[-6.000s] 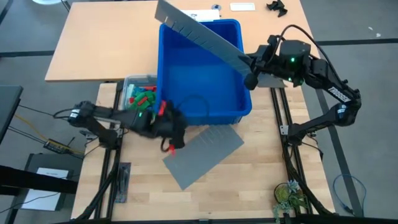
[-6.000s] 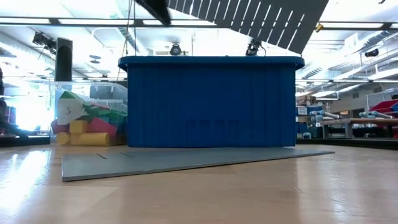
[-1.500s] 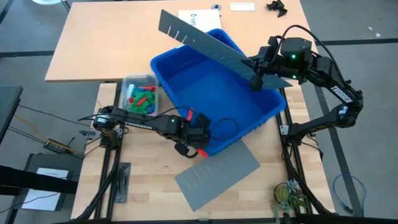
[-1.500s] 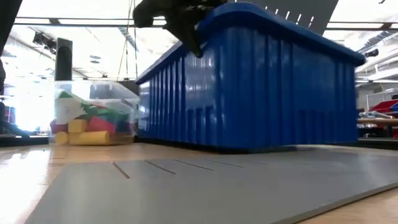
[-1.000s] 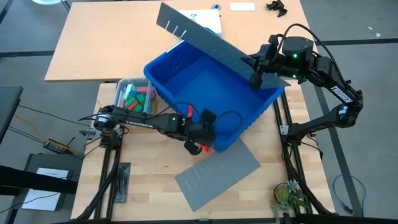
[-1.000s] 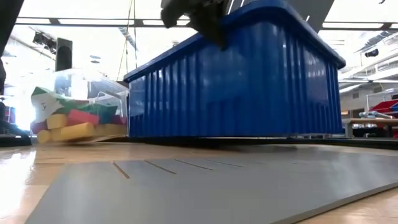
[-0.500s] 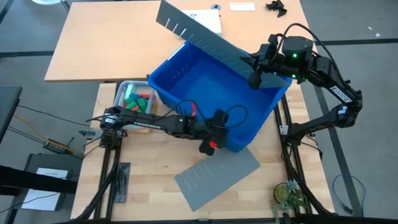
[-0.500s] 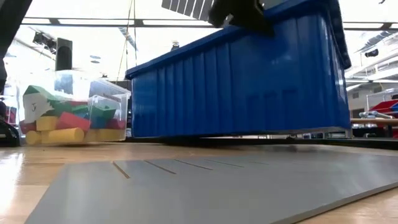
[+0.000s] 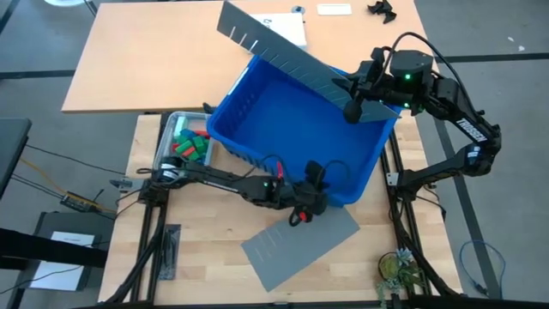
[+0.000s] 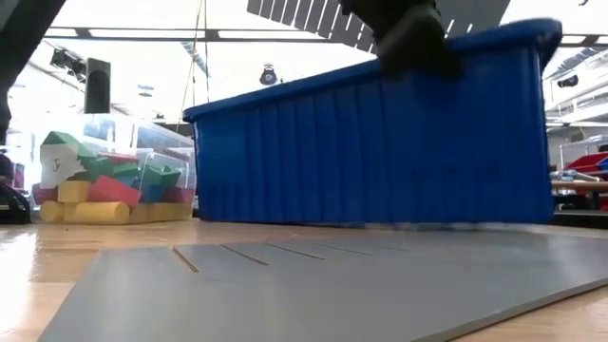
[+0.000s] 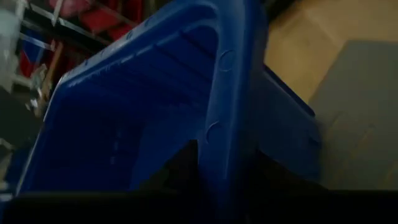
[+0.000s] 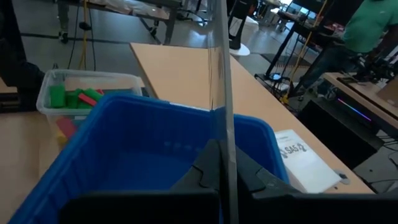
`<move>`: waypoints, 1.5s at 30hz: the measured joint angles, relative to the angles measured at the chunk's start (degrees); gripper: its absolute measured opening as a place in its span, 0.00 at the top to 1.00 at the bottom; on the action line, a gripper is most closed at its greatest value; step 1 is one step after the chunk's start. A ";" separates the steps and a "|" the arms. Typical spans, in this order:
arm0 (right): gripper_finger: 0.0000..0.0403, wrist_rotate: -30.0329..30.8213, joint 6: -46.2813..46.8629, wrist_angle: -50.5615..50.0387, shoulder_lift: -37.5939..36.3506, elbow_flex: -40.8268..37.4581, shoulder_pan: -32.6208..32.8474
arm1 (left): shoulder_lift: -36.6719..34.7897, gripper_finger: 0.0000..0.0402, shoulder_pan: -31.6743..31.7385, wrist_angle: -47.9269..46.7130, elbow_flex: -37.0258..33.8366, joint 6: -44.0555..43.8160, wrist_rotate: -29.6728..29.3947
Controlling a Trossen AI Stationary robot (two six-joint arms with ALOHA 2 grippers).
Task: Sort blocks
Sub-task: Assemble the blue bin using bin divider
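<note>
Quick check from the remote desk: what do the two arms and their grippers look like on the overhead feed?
Both arms are dark, near-black jointed links. The left gripper has red accents at its tip, a black cable looping above it and a small green light on the arm behind it. The right gripper sits ahead of a blocky wrist housing with a green light; a black cable arcs over it, and white lettering marks the arm.

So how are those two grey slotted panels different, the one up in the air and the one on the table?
The upper grey panel is held edge-on above the blue bin by the shut right gripper; the lower grey panel lies flat on the wooden table. The upper one is tilted and gripped; the lower one is free, partly under the bin. Both are grey with slots along one edge.
</note>
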 joint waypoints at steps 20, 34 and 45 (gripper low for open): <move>1.00 0.19 0.02 -1.07 -0.02 0.00 -0.33 | 1.75 0.58 4.23 9.55 -0.11 -2.04 4.36; 1.00 0.21 0.12 -1.95 -0.01 0.00 -0.59 | 1.15 0.34 1.29 6.13 5.09 -6.64 14.14; 1.00 0.20 1.46 -4.19 -0.02 -0.02 -0.61 | -7.05 0.34 4.59 -36.89 13.57 -21.42 13.41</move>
